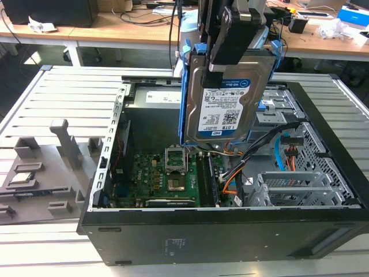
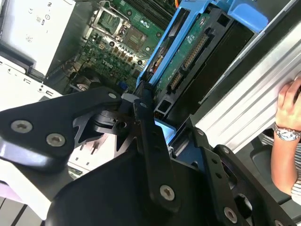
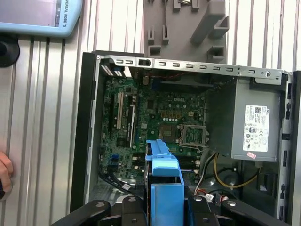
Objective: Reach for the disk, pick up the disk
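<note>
The black two-fingered gripper (image 1: 230, 60) clamps the flat silver hard disk with blue plastic rails (image 1: 228, 98), holding it upright above the open black computer case (image 1: 230, 231). Below the disk lies the green motherboard (image 1: 164, 179). Farther inside the case, behind the disk, sits the grey power-supply box (image 3: 251, 125). Beside the case a person's hand (image 2: 289, 106) rests on the ribbed metal table (image 1: 57, 98).

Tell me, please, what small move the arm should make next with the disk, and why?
Probably a small sideways move toward the exterior camera, at about the same height. The gripper is shut on the disk, which hangs upright above the open computer case, and its lower edge looks well above the orange and grey cables and the motherboard, so sideways travel looks clear.
</note>
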Controlling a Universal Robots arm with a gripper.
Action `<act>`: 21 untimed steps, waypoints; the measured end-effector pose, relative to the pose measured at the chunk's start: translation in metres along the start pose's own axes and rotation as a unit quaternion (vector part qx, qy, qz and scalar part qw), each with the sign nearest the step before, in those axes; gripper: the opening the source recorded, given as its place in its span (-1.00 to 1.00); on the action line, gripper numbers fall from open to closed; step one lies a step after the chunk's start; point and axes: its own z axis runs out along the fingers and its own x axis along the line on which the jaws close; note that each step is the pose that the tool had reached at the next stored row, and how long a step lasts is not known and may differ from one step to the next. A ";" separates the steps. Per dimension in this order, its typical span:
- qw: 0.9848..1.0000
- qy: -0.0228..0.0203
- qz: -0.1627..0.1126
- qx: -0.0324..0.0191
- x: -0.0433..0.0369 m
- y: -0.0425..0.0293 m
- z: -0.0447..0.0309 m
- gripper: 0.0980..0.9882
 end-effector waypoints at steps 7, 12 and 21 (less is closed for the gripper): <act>1.000 0.000 0.000 0.000 0.0136 0.0009 0.0000 -0.40; 1.000 0.000 0.000 0.000 0.0207 0.0014 0.0001 -0.40; 1.000 0.000 0.000 0.000 0.0355 0.0024 0.0001 -0.40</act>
